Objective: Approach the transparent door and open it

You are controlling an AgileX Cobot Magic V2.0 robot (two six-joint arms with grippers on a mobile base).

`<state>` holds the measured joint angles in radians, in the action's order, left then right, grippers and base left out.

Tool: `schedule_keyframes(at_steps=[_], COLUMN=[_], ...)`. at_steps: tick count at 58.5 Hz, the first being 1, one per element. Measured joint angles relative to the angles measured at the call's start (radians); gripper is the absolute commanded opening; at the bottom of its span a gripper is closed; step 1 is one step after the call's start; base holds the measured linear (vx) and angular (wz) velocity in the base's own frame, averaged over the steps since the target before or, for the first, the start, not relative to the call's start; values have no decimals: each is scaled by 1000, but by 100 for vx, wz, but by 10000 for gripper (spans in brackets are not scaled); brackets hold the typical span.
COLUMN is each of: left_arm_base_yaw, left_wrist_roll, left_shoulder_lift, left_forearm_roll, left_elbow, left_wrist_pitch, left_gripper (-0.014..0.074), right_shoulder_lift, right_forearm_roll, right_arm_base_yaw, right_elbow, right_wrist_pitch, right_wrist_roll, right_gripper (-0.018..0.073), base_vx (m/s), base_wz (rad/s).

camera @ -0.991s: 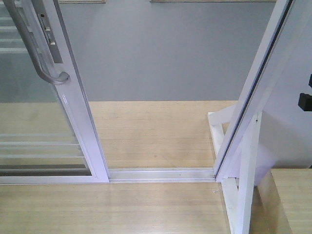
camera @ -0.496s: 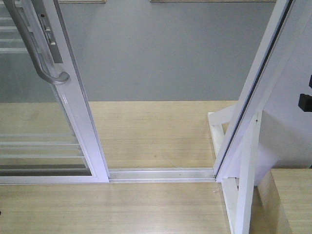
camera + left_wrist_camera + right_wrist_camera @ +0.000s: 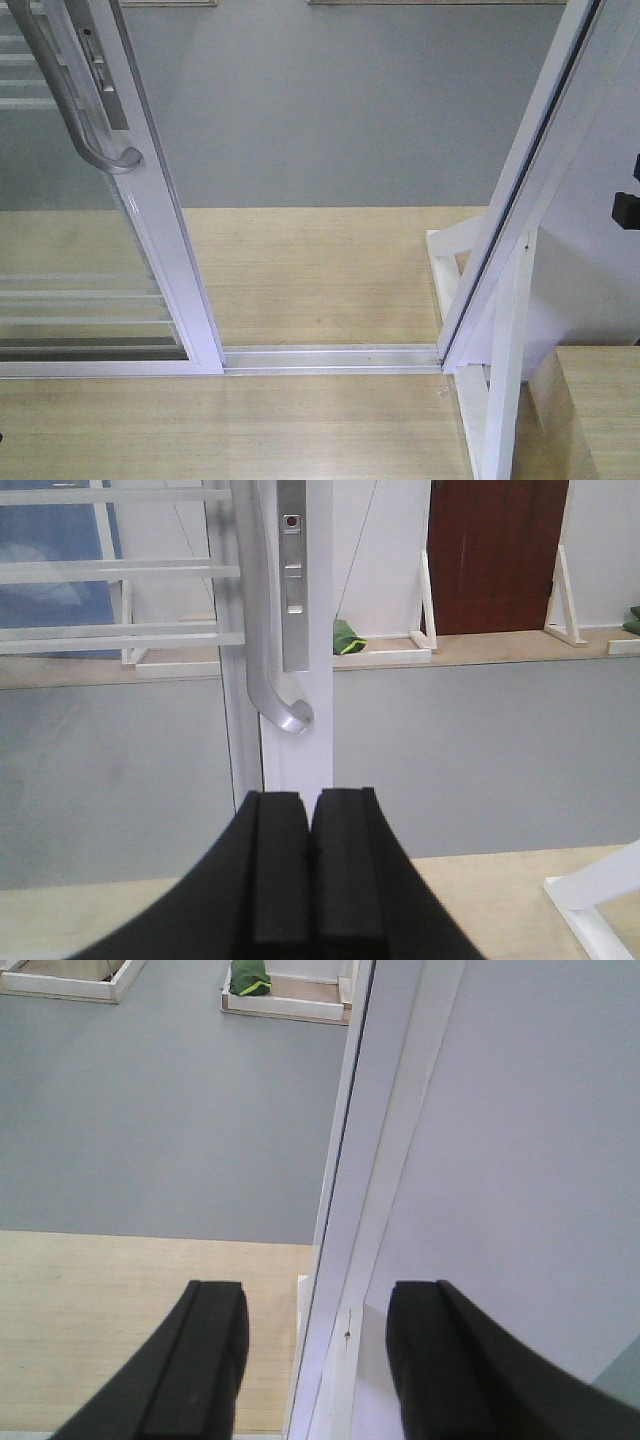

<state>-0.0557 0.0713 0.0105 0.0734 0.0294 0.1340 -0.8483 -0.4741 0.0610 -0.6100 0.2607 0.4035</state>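
Transparent door: clear glass in glossy white-painted metal frame. Pull handle: brushed grey metal, satin sheen. Floor: pale wood-grain boards, smooth; beyond them matt grey surface. Left gripper and right gripper: matt black pads, rubber-like.

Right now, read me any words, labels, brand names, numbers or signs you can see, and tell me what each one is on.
None: no readable text shows in any view.
The lock plate beside the curved grey pull handle on the transparent door carries only a small red dot and slots, no letters.
The dark red door far behind bears no sign.
The left gripper and right gripper carry no markings.
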Motion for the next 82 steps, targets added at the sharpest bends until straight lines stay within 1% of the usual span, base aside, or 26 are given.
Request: schedule_keyframes(at_steps=[6, 9, 14, 18, 22, 27, 30, 33, 36, 43, 49, 55, 59, 68, 82], left_arm_base_yaw=[0, 0, 0, 0, 0, 0, 0, 0, 0, 0, 0, 0, 0, 0, -1], left_wrist_roll=[0, 0, 0, 0, 0, 0, 0, 0, 0, 0, 0, 0, 0, 0, -1], left_shoulder_lift=[0, 0, 0, 0, 0, 0, 0, 0, 0, 0, 0, 0, 0, 1, 1], left_forearm_roll=[0, 0, 0, 0, 0, 0, 0, 0, 0, 0, 0, 0, 0, 0, 0], left_elbow=[0, 0, 0, 0, 0, 0, 0, 0, 0, 0, 0, 0, 0, 1, 1], left_wrist_pitch=[0, 0, 0, 1, 1, 1, 1, 1, 1, 1, 1, 1, 1, 3, 4], left_gripper=[-6, -6, -6, -6, -6, -6, -6, -6, -6, -6, -6, -6, -6, -6, -6], right_shoulder_lift=[0, 4, 36, 79, 128, 196, 235, 282, 337, 479, 634, 776, 839, 858, 858], right_forearm_roll=[0, 3, 50, 115, 195, 292, 333, 356, 363, 364, 364, 364, 362, 361, 361], right_arm_base_yaw=[0, 0, 0, -8, -25, -50, -57, -60, -60, -60, -60, -60, -61, -68, -68], right_elbow=[0, 0, 0, 0, 0, 0, 0, 11, 42, 172, 322, 446, 514, 633, 641], right_wrist_pitch=[0, 12, 54, 89, 115, 142, 147, 138, 105, -23, -119, -142, -143, -170, -154], right_wrist_roll=[0, -3, -35, -109, -214, -362, -426, -472, -494, -494, -446, -398, -394, -396, -404], right_gripper=[397, 379, 330, 267, 186, 61, -16, -15, -13, -10, -8, -7, -6, -6, -6], base_vx=[0, 0, 0, 0, 0, 0, 0, 0, 0, 0, 0, 0, 0, 0, 0], base_wz=[0, 0, 0, 0, 0, 0, 0, 0, 0, 0, 0, 0, 0, 0, 0])
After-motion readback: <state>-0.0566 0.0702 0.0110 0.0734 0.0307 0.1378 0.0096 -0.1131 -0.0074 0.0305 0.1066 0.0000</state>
